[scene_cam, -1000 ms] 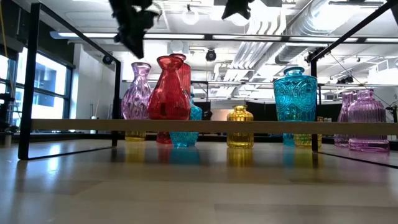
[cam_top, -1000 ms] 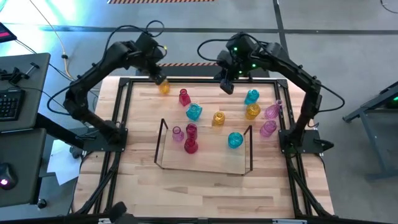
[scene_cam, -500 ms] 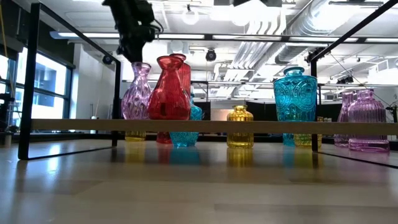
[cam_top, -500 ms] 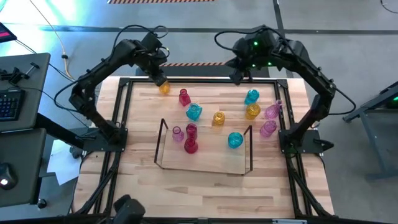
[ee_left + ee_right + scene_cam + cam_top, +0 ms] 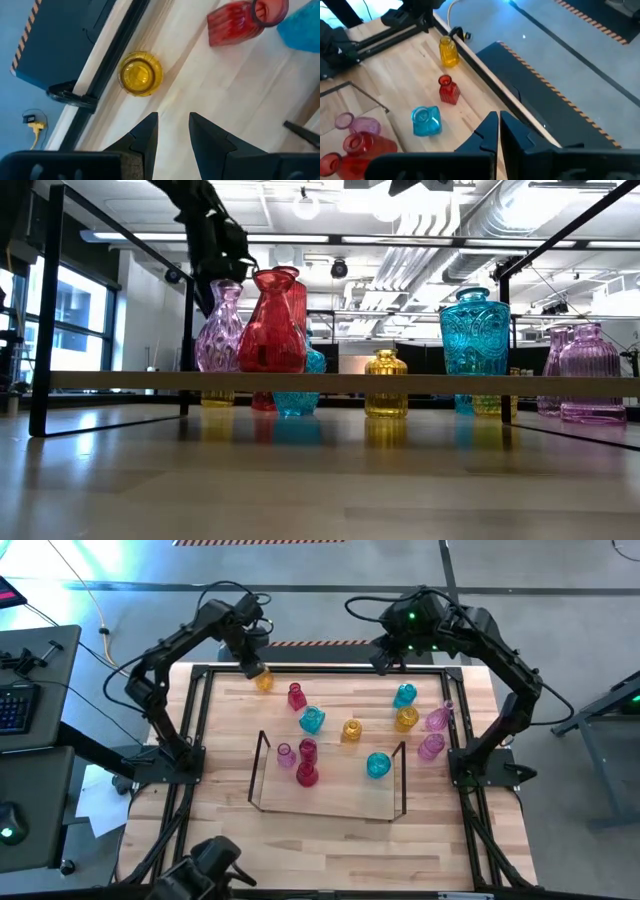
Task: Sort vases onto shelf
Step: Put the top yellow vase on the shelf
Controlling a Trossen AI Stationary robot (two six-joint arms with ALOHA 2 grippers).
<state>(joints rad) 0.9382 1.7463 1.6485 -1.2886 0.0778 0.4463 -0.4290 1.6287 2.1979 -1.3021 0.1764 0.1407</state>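
The big room behind has white pipes and lights on the ceiling. The wooden table (image 5: pixel 330 830) holds the clear shelf (image 5: pixel 330 802), with four vases on it. The left pincer (image 5: pixel 254 670) hangs half open above a yellow vase (image 5: pixel 264 683). The right pincer (image 5: pixel 381 662) is closed, holding nothing.

A dark arm (image 5: pixel 208 240) hangs at 11 o'clock above the pink vase (image 5: pixel 218 330), which stands on the shelf (image 5: pixel 340 383) touching a red vase (image 5: pixel 270 325). A cyan vase (image 5: pixel 474 332) stands at 3 o'clock; a yellow vase (image 5: pixel 385 383) shows behind.
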